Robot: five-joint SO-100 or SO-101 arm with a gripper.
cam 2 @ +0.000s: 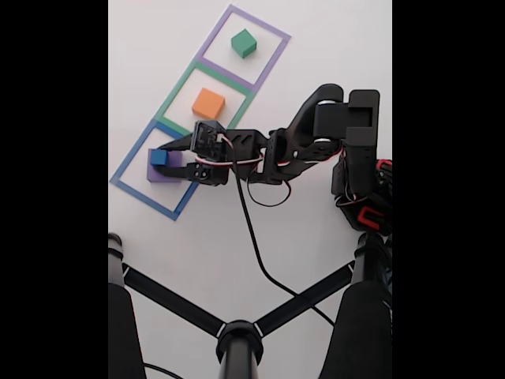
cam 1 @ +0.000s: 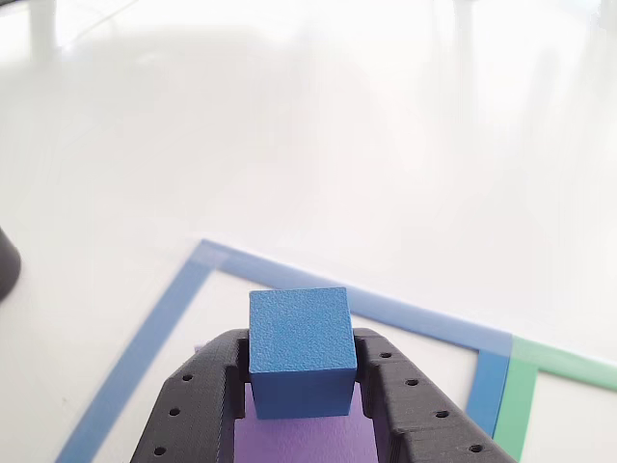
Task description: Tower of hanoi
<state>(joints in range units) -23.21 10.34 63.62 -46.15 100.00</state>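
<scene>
The smallest block, a blue cube (cam 1: 299,349) (cam 2: 158,157), sits between my black fingers (cam 1: 198,405), which press both its sides. My gripper (cam 1: 301,355) (cam 2: 165,158) is shut on it. Right under it lies the flat purple block (cam 1: 301,440) (cam 2: 163,176), inside the blue tape square (cam 2: 126,170). I cannot tell whether the cube rests on the purple block or hangs just above it. In the fixed view the orange block (cam 2: 208,103) lies in the green tape square and the green block (cam 2: 244,43) in the purple tape square.
A black stand (cam 2: 237,341) with spread legs fills the bottom of the fixed view, and a black cable (cam 2: 254,241) runs across the white table from the arm. A dark round object (cam 1: 6,262) sits at the left edge of the other view. Blue tape (cam 1: 145,338) meets green tape (cam 1: 523,403).
</scene>
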